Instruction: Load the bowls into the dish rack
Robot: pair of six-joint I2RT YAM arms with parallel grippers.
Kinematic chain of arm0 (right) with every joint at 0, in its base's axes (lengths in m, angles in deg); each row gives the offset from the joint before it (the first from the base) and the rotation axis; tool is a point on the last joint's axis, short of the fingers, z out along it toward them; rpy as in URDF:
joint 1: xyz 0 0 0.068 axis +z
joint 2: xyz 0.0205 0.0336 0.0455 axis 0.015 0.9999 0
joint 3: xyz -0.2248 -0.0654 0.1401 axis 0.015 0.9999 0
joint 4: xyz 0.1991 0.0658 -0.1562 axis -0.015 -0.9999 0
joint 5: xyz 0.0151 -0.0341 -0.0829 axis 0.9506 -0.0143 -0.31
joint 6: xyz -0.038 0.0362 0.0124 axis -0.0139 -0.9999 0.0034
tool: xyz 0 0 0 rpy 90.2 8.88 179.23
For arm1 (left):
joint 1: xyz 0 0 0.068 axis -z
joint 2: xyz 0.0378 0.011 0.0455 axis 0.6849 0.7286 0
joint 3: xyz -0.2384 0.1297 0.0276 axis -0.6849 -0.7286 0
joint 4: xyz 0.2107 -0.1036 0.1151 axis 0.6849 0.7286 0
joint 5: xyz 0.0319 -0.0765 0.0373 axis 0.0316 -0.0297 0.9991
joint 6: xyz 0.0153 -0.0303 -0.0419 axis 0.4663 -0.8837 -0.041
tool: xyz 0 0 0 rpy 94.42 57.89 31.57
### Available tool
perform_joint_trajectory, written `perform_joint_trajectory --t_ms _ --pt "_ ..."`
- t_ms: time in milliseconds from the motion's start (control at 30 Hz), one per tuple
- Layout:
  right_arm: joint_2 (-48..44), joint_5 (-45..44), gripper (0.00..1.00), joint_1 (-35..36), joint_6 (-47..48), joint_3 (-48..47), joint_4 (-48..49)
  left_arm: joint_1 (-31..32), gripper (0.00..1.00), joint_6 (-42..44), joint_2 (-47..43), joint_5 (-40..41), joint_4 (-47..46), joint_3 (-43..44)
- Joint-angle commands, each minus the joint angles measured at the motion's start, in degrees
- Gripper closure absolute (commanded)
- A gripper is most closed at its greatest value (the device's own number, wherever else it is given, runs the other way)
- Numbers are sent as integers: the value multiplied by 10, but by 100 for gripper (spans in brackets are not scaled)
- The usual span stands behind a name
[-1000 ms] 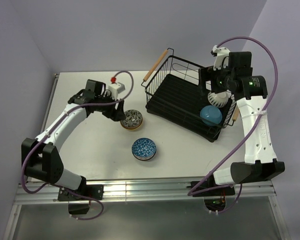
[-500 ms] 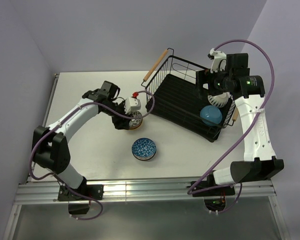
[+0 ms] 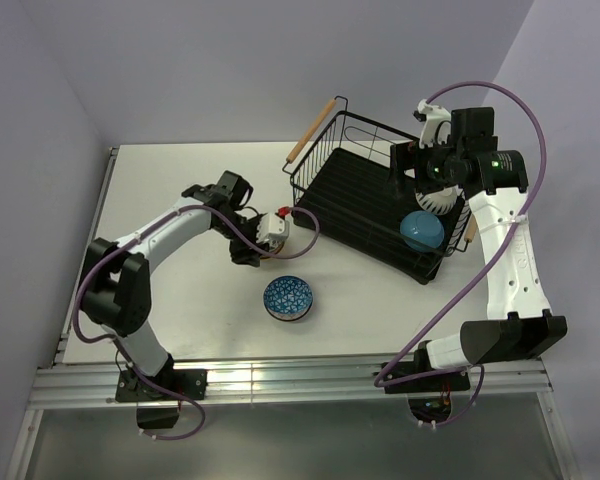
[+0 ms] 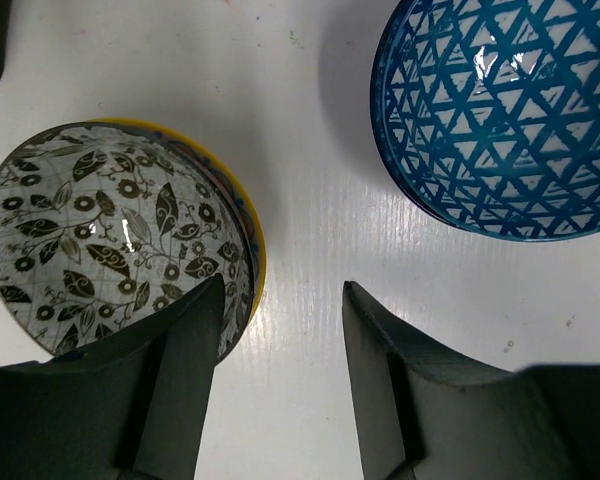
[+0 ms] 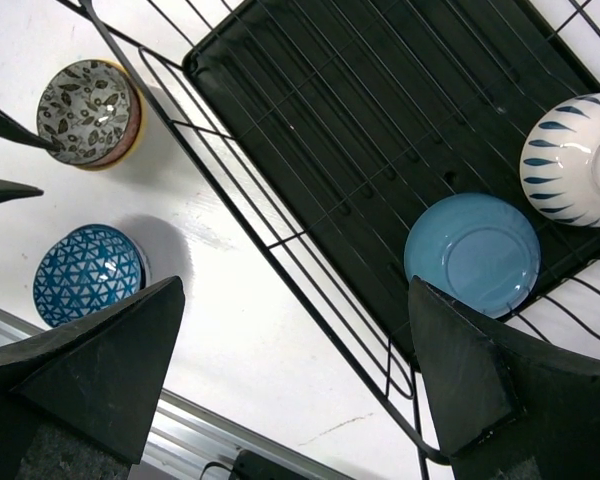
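Note:
The black wire dish rack [image 3: 352, 190] stands at the back right and holds a light blue bowl [image 3: 421, 230] and a white bowl with blue petals [image 3: 442, 197]. Both also show in the right wrist view, the light blue bowl [image 5: 472, 252] and the white bowl [image 5: 575, 160]. A floral bowl with a yellow rim [image 4: 110, 235] and a blue triangle-patterned bowl [image 4: 505, 110] sit on the table. My left gripper [image 4: 280, 290] is open and straddles the floral bowl's rim, one finger inside, one outside. My right gripper [image 5: 295, 290] is open and empty, high above the rack.
The rack has a wooden handle at its far left [image 3: 310, 130]. The blue patterned bowl [image 3: 288, 298] lies in front of the left gripper [image 3: 258, 248]. White table [image 3: 180, 300] stretches left to a metal rail at the near edge. Walls close the back and sides.
My left arm has swung right and toward the near edge, bringing its gripper down over the floral bowl's rim. My right gripper has shifted slightly left above the rack.

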Motion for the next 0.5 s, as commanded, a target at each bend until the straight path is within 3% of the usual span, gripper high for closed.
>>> perform_joint_trajectory --t_ms 0,233,467 --pt "0 10 0 -4 0 4 -6 6 45 28 16 -1 -8 3" --pt "5 12 0 -4 2 1 -9 6 49 28 47 4 -9 23" --pt "7 10 0 -4 4 3 -10 7 63 32 51 -3 -3 33"
